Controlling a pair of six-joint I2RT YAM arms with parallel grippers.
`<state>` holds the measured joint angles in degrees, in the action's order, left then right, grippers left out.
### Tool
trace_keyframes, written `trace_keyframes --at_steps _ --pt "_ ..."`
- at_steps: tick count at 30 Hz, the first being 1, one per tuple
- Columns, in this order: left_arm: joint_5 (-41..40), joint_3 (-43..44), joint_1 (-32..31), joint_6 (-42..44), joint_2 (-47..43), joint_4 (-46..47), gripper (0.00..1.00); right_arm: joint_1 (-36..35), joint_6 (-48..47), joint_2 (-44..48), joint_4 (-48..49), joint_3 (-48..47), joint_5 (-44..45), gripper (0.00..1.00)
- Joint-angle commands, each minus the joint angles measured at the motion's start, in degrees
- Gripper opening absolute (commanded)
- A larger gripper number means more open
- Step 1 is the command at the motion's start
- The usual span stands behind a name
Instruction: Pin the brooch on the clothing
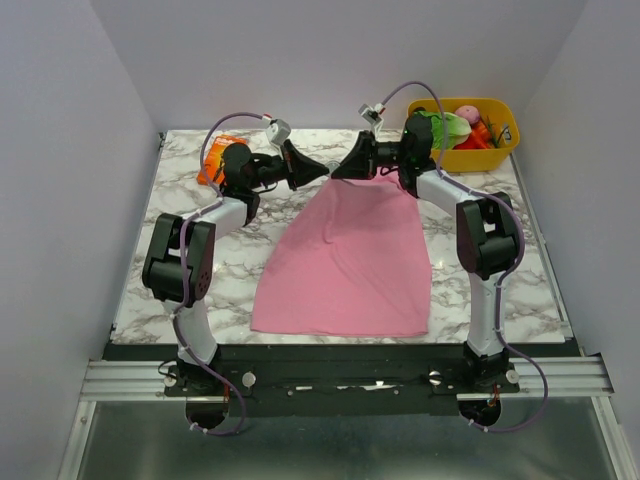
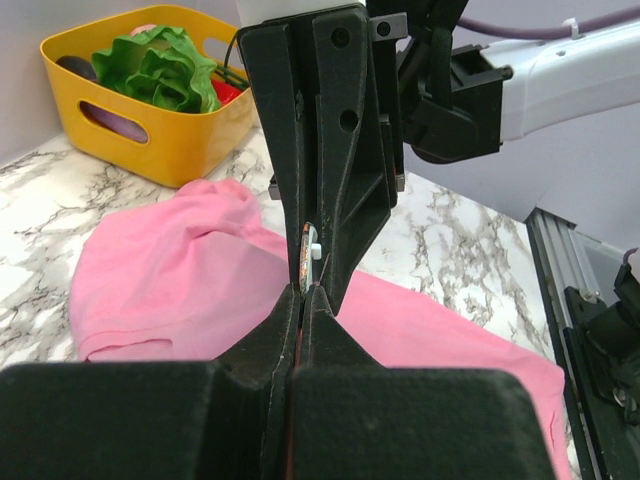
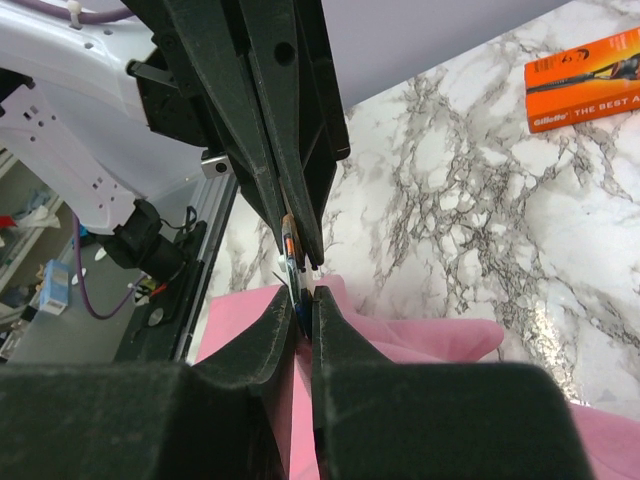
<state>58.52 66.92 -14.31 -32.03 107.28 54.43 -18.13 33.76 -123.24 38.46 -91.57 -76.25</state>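
Thin round brooch held edge-on over soft, rumpled pink clothing.

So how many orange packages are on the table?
1: the orange package lies at the far left corner of the table, partly behind the left arm. Others could be hidden.

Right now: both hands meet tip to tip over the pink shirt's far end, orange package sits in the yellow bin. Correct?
No: the orange package lies on the table, not in the yellow bin; the right wrist view shows it. The left hand and right hand do meet tip to tip over the far end of the pink shirt.
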Motion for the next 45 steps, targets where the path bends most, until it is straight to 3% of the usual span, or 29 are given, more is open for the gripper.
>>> trace_keyframes --at_steps 1,9,32,45 --pt "1.60 1.02 -0.99 7.32 -3.48 -7.58 0.00 -1.12 -6.24 0.46 -9.44 -3.00 1.80 0.08" --pt "0.89 2.34 -1.95 13.48 -4.72 -15.59 0.00 -1.91 -16.97 1.34 -24.64 -6.51 4.79 0.01" --pt "-2.18 6.30 -4.68 28.42 -7.88 -34.39 0.00 -3.05 -23.91 2.74 -40.02 -10.29 14.98 0.01" --pt "-9.47 6.91 -7.93 42.12 -13.06 -47.31 0.00 -3.23 -24.53 2.83 -50.05 -14.95 21.05 0.01"
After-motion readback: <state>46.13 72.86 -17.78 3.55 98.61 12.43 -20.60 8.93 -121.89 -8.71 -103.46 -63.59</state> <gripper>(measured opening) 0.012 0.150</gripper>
